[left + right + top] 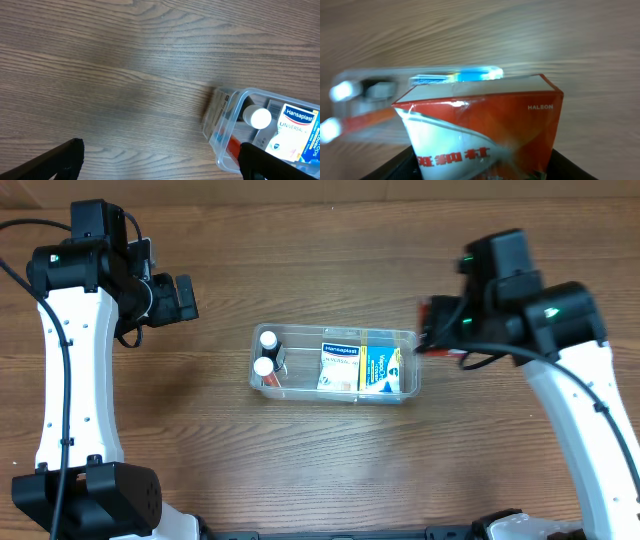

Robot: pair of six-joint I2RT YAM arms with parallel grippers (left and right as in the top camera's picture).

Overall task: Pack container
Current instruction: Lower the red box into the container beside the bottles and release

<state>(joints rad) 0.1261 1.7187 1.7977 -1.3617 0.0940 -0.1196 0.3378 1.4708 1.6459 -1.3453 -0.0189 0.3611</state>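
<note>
So the clear shallow plastic tub with rounded corners (301,370) sits mid wooden table (300,470), holding two white-capped bottles (267,340), a white Hansaplast box (340,365) and a blue-yellow box (380,370). The right gripper (480,170) is clamped on a red-and-white carton (485,130) just beside the tub's right end. The left gripper (160,165) is spread wide, holding nothing.

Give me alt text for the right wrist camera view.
A red and white box marked HALEON fills the frame, held in the right gripper. Behind it, blurred, the clear container lies on the wooden table.

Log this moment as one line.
right hand: shut on red box, just right of container | left hand: open, empty | container: two bottles, two boxes inside
</note>
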